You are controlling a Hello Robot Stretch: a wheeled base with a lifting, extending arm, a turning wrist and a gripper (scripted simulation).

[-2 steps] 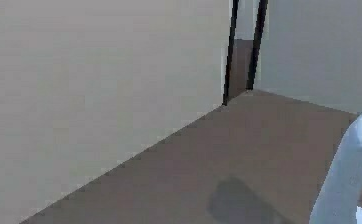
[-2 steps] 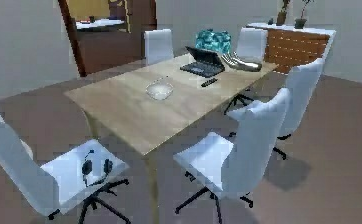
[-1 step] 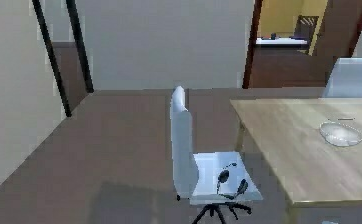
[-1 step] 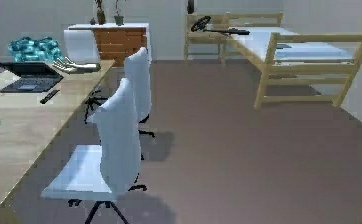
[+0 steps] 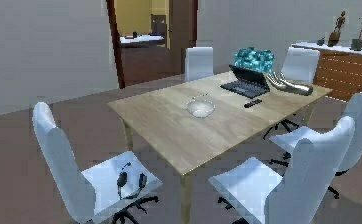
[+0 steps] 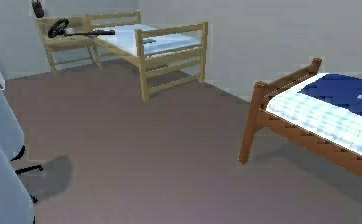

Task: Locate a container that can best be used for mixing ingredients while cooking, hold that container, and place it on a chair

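Observation:
A clear glass bowl (image 5: 201,106) sits near the middle of a light wooden dining table (image 5: 164,125) in the forward view. White office chairs stand around the table: one at the near left (image 5: 89,175) with a small dark object (image 5: 124,181) lying on its seat, one at the near right (image 5: 289,180), one at the far right (image 5: 339,130), and two beyond the table (image 5: 199,62) (image 5: 301,65).
On the table's far end lie a dark laptop (image 5: 247,80), a teal leafy object (image 5: 254,59), a silvery curved object (image 5: 289,84) and a small remote (image 5: 253,102). A wooden sideboard (image 5: 339,65) stands at the back right. The arm side view has two wooden beds (image 6: 164,45) (image 6: 319,110) and a chair edge (image 6: 4,160).

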